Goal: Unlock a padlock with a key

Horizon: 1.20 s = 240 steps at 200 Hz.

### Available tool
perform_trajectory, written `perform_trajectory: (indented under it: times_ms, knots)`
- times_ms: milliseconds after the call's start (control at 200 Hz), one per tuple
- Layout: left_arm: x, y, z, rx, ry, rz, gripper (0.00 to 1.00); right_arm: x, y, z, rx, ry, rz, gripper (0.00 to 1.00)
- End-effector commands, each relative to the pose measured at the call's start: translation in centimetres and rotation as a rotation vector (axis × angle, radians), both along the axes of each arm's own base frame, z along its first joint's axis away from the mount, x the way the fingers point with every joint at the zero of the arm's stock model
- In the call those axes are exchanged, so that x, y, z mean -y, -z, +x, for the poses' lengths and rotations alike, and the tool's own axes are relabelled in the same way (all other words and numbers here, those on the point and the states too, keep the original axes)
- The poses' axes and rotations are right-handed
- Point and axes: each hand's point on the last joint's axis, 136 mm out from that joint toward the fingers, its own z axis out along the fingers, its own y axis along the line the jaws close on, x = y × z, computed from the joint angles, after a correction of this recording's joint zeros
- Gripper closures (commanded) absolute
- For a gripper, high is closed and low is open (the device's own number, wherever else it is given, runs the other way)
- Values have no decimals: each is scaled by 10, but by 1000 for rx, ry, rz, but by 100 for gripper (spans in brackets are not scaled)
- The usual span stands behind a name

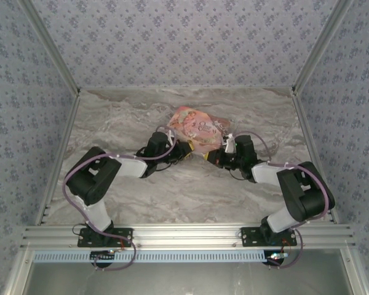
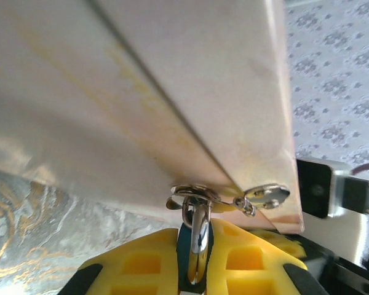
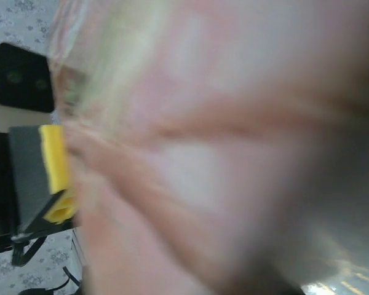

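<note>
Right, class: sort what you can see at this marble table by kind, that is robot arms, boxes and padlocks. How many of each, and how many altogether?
Robot arms: 2 (left arm, right arm)
Boxes: 1 (pink box)
Padlocks: 1 (padlock, hanging from the box's metal clasp)
Total: 4

pink box (image 1: 194, 128) crowds left gripper (image 1: 187, 150) — near table (image 1: 190, 193) open
</note>
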Motion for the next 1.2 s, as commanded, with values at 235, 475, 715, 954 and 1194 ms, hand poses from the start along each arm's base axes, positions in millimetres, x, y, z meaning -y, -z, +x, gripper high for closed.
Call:
perform_trajectory:
  times_ms: [235,475,715,954,1194]
  knots:
    - [10,-46,0,105,36,-78,100,-7,-24,-18,104,-75,1,100]
    - [12,-53,3,105,22,-106,100,-27,-20,-28,66,-81,1,100]
    - [14,-62,1,114,26,-141,100,-41,-16,-10,42,-57,20,100]
    - [13,-71,0,131,25,-171,100,-37,-7,0,7,-17,24,100]
    - [14,-80,-2,160,38,-211,100,-27,-8,6,-4,4,28,100]
